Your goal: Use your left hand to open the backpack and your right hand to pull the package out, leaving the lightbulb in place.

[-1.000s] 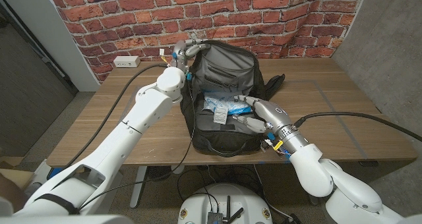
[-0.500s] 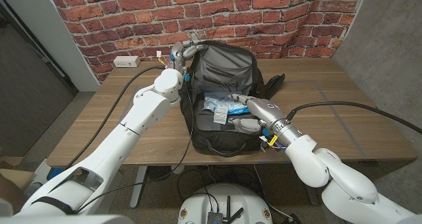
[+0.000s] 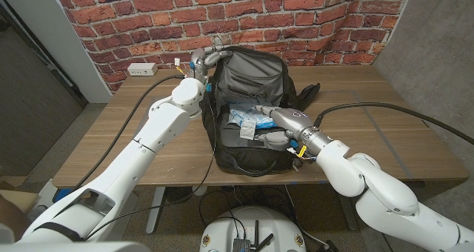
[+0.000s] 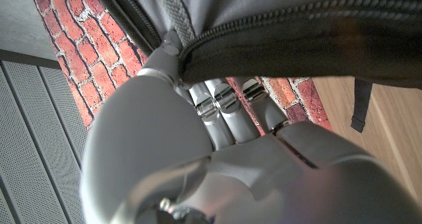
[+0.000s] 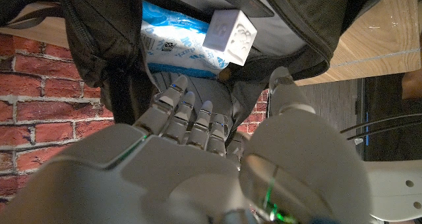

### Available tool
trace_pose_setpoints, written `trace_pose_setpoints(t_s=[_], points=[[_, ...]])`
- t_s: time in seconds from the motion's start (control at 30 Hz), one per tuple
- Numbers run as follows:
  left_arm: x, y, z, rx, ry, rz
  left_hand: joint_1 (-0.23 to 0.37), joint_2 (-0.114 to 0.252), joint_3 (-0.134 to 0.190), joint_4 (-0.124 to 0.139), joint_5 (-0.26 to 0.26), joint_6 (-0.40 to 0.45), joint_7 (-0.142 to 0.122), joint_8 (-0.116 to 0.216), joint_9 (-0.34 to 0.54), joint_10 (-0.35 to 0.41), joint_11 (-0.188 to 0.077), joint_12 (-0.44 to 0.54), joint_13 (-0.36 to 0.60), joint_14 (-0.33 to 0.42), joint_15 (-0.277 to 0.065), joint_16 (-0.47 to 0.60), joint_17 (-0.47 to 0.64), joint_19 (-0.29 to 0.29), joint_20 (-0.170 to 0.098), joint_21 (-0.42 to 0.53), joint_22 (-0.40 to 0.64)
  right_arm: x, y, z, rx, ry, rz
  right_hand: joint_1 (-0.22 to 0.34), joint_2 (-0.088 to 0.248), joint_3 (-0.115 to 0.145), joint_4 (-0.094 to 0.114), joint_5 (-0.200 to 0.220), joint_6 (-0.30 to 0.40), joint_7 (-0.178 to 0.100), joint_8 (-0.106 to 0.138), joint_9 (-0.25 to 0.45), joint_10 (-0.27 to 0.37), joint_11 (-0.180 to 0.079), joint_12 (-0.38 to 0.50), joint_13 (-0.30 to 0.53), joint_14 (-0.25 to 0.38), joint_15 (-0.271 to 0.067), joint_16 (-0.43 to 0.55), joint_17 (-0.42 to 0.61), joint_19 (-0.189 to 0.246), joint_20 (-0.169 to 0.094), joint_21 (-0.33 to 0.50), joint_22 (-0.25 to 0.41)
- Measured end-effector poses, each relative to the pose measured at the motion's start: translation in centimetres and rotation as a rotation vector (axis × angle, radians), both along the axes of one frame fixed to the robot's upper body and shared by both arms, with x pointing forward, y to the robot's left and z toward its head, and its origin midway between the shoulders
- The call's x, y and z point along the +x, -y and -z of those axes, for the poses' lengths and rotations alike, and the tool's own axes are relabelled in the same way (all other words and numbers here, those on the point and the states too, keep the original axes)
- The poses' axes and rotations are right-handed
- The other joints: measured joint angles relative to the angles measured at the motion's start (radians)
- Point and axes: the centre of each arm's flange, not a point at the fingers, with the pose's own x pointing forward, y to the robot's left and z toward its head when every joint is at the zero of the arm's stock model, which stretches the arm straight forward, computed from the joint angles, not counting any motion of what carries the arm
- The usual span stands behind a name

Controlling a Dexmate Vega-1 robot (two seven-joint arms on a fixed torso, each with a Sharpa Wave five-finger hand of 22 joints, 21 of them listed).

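wooden table; left hand grips backpack flap, right hand fingers spread.

My left hand is gripping with fingers curled, arm stretching far forward; my right hand is reaching forward, fingers spread, holding nothing.

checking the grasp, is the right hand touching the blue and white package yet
Cannot tell. In the right wrist view the right hand reaches toward the package, but its fingertips overlap the backpack interior, with no clear contact or gap.
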Motion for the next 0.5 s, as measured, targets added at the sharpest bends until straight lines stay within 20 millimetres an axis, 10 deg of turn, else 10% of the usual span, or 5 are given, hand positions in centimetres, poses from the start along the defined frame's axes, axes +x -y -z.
trace_pose_setpoints(t_s=[0.5], points=[[0.0, 0.0, 0.2, -0.019, -0.002, 0.005, 0.000, 0.000, 0.000, 0.000, -0.001, 0.000, 0.000, 0.000, 0.000, 0.002, 0.002, 0.000, 0.000, 0.000, 0.000, 0.000, 0.000, 0.000, 0.000, -0.004, 0.000, 0.9, -1.1, -1.7, -0.069, -0.026, 0.030, 0.016, 0.006, -0.004, -0.004, 0.000, -0.027, -0.002, 0.000, 0.000, -0.012, 0.002, 0.000, 0.000, -0.010, 0.000, -0.007, -0.004, -0.012, 0.002, 0.000, 0.000]])
